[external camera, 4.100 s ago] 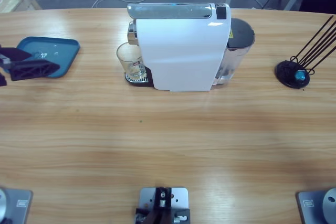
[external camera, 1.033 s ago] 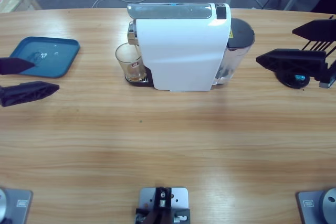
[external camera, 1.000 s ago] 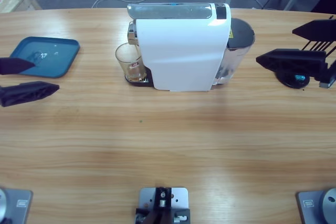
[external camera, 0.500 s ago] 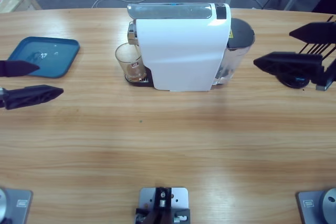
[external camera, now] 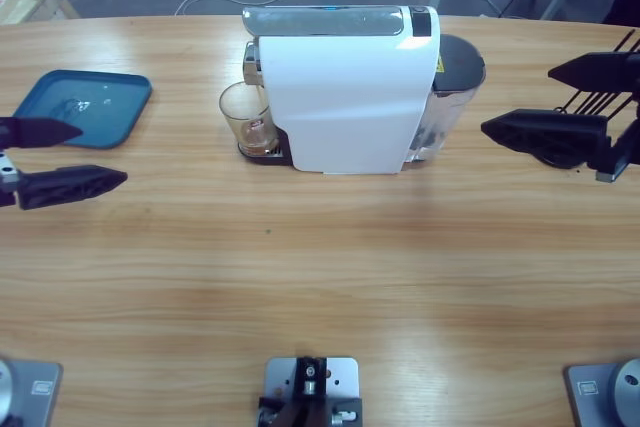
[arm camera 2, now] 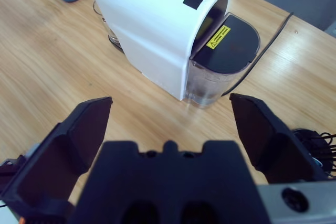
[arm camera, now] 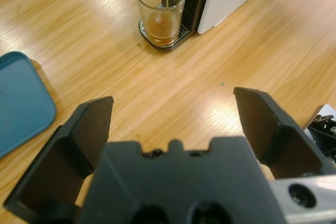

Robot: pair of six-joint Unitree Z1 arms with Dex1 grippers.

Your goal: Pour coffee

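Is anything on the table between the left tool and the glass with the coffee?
Nothing visible: bare wood lies between the open left tool and the glass under the coffee machine; the blue tray sits off to the side.

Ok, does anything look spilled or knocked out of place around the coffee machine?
Nothing stands out. The glass stands upright on the coffee machine's drip tray with coffee pooled in its bottom, and no spill shows on the table.

The wooden table (external camera: 320,277) carries a coffee machine (external camera: 345,97), blue tray (external camera: 95,102) and capsule stand (external camera: 560,142).
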